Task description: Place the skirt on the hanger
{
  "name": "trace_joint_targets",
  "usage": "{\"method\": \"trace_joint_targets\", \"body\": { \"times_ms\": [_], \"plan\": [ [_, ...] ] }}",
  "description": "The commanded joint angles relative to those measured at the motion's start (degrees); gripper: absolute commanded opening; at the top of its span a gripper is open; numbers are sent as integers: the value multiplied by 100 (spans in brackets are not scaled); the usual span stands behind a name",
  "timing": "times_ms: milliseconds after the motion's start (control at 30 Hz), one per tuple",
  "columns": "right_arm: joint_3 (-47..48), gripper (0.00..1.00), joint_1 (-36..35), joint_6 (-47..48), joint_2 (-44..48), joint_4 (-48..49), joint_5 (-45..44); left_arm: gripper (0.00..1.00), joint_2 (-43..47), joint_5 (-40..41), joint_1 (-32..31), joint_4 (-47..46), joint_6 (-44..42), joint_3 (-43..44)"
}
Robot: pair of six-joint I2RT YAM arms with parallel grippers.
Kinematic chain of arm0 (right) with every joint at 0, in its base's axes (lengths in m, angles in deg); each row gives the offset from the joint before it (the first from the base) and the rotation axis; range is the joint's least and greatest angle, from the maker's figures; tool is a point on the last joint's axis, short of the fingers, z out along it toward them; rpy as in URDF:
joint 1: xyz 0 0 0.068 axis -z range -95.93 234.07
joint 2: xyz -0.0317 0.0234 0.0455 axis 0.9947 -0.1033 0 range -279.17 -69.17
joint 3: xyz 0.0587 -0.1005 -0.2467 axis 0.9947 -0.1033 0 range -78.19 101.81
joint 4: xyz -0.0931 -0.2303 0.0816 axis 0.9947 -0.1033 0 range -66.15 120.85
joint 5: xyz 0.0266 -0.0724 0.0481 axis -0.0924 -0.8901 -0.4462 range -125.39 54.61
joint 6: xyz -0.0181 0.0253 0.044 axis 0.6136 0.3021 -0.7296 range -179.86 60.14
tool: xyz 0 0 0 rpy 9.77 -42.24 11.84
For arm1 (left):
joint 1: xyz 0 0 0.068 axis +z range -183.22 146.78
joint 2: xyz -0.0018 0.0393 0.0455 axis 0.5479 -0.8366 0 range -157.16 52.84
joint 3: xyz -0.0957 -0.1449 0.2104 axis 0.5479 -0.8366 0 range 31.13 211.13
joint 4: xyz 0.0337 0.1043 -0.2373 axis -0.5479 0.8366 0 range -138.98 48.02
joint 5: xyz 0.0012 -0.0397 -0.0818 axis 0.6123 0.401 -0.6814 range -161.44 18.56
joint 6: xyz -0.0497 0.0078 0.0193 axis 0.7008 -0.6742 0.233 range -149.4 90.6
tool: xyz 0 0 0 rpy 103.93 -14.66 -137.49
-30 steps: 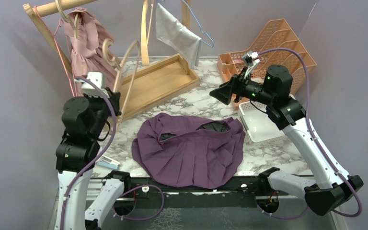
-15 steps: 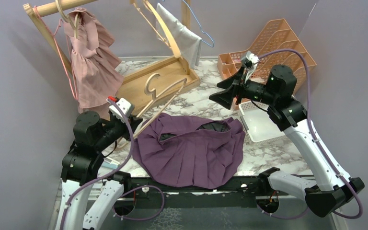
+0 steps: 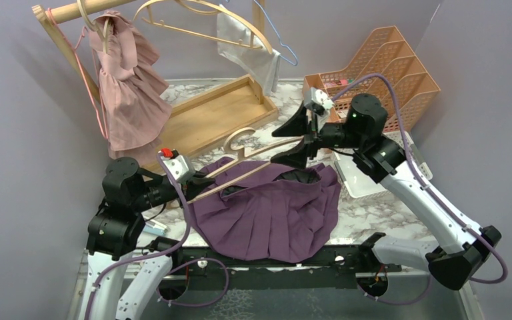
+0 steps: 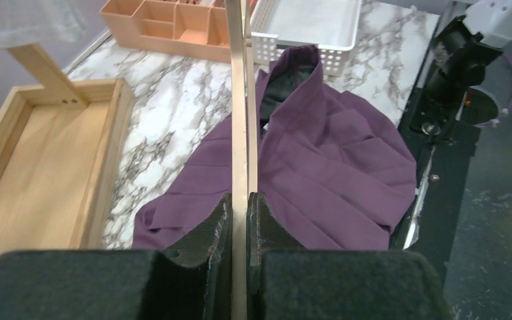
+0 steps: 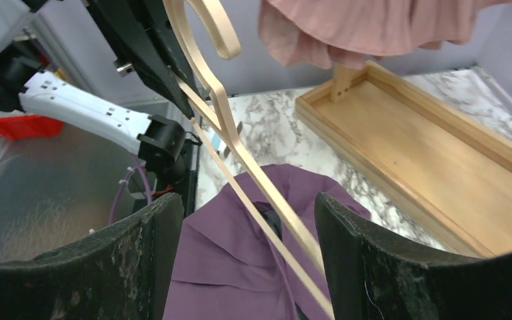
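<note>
Your left gripper (image 4: 240, 203) clamps one end of the pale wooden hanger (image 4: 242, 100), its long axis pointing at your wide-open right gripper (image 3: 292, 141), purple pleated skirt (image 3: 273, 213) lying just below both.

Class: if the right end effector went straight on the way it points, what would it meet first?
Probably the wooden hanger, lying between the right end effector's open fingers; depth is unclear.

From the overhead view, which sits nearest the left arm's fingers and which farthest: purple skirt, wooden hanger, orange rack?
1. Wooden hanger: clamped between the fingers of the left gripper.
2. Purple skirt: spread out just beside it.
3. Orange rack: back right corner.
</note>
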Motion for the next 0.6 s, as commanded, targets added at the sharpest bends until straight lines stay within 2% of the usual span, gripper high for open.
{"method": "trace_joint_targets", "body": {
  "times_ms": [0,200,300,433,567],
  "plan": [
    [170,76,-427,299,-373,439,230,0,-82,-895,-10,-562,159,-83],
    [361,74,-933,551,-858,511,244,0,-141,-1170,-55,-673,139,-148],
    [432,69,-1047,572,-1016,495,555,0,-167,-1159,-73,-685,105,-163],
    [330,49,-1110,420,-1088,667,754,0,-185,-1172,-89,-686,41,-159],
    [246,33,-1144,344,-1146,769,836,0,-187,-1266,-106,-695,8,-161]
  ]
}}
